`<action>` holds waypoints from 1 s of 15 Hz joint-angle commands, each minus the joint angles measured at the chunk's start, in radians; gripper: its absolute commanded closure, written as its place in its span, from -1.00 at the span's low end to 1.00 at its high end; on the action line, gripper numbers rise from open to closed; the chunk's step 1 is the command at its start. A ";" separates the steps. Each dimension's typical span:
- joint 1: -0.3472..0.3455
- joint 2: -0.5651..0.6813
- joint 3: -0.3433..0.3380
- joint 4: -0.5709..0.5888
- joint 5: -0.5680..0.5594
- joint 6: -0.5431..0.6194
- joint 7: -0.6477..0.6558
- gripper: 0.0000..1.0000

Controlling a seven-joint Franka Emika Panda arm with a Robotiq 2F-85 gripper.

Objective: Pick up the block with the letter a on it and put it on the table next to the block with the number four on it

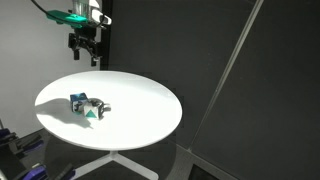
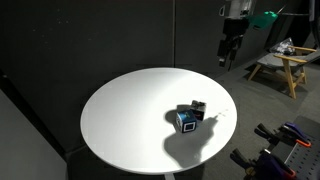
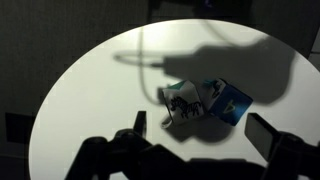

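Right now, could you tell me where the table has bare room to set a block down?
The white table is bare almost everywhere: the wide stretch from the blocks to the rim far from the gripper. Only around those blocks is it crowded; the open gripper hangs high.

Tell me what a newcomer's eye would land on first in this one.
The big round white table stands out bright against the dark room in both exterior views. Off-centre on it sits a tight cluster of small cubes, with a dark shadow spreading from them. The gripper hangs open well above the table, near its edge, holding nothing.
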 commanded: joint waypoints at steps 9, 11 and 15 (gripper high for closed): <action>-0.006 -0.126 -0.012 -0.008 0.001 -0.108 0.000 -1.00; -0.006 -0.130 -0.012 -0.011 0.001 -0.108 0.000 -1.00; -0.006 -0.130 -0.012 -0.014 0.001 -0.108 0.000 -1.00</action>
